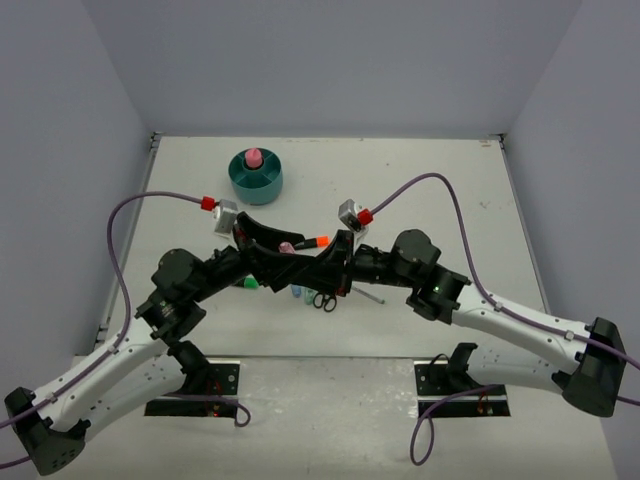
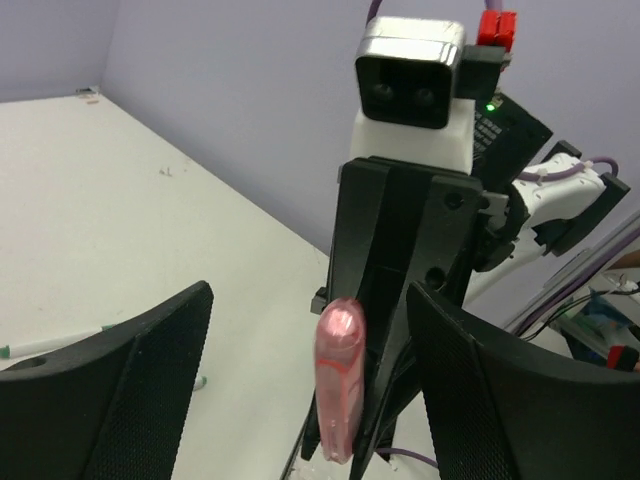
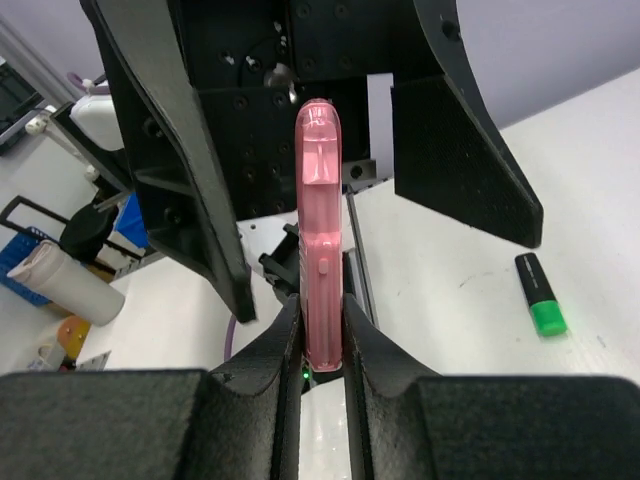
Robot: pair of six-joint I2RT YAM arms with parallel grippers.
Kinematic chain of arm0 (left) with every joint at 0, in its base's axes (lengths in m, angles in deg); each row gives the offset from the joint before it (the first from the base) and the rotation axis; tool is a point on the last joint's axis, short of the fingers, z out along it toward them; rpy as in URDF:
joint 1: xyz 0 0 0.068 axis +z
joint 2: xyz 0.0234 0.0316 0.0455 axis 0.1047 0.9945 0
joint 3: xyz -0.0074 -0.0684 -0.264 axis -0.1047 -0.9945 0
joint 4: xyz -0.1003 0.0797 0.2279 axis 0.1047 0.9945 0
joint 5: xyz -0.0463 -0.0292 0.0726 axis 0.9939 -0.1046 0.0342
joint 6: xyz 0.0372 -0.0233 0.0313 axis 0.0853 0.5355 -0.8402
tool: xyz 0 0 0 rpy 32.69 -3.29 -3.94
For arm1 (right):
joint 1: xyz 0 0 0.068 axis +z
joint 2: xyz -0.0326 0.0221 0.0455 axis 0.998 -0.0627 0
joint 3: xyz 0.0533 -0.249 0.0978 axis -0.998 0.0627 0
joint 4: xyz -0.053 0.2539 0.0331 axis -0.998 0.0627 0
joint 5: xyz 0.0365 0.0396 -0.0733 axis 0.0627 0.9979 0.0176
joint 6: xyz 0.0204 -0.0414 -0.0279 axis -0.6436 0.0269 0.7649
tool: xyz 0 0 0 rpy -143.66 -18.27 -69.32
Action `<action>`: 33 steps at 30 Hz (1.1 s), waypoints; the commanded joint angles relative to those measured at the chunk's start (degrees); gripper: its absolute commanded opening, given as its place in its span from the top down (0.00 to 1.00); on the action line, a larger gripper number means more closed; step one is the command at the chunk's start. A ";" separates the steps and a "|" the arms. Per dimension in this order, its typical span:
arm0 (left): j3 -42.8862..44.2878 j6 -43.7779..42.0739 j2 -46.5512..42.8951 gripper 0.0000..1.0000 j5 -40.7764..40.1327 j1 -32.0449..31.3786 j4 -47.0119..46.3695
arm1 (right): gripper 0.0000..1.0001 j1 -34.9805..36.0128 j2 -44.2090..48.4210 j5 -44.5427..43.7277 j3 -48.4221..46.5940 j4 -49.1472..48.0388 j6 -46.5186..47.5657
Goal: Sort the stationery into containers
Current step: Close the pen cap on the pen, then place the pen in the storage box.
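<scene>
The pink marker [image 3: 320, 230] is in the air above the bench [image 1: 430, 180], on the arm-base side of the teal desk organiser [image 1: 258, 188] and a little toward the right arm's side of it. The right end effector [image 3: 322, 320] is clenched on one end of the marker. The marker's long axis runs straight out along those fingers and into the gap of the left end effector [image 2: 310, 295], which stands released, its two pads spread clear of the marker on either side. The marker therefore hangs from the right arm alone, while the organiser lies away from the bases and toward the left arm. In my judgement, the coming move depends on the left end effector closing on the marker before the right end effector lets it go. A green-capped highlighter [image 3: 540, 295] lies flat on the bench, farther from the organiser than the marker.
</scene>
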 commanded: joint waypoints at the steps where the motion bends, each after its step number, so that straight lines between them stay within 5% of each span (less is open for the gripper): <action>1: 6.66 -7.63 -1.46 0.01 5.51 -0.36 10.78 | 1.00 -0.30 4.28 4.15 0.55 5.90 6.61; 5: 7.78 -8.26 -2.45 0.00 10.68 -0.40 10.27 | 1.00 -0.30 8.39 5.03 2.10 9.86 8.92; 12: 7.52 -5.73 -0.61 0.20 24.03 -0.36 4.23 | 1.00 -0.30 10.75 9.77 -0.75 21.95 14.59; 19: 7.35 -5.24 2.24 0.56 25.03 -0.36 4.52 | 1.00 -0.30 11.82 7.34 -0.81 23.85 15.29; 23: 7.52 -5.63 3.40 0.62 24.36 -0.36 6.29 | 1.00 -0.30 11.96 6.97 -0.98 23.89 15.46; 28: 7.61 -6.92 3.65 0.56 23.53 -0.41 8.79 | 1.00 -0.35 13.16 6.42 -0.93 23.94 16.04; 33: 7.26 -7.09 3.15 0.81 24.53 -0.36 8.68 | 1.00 -0.47 13.60 5.85 -0.81 24.19 16.34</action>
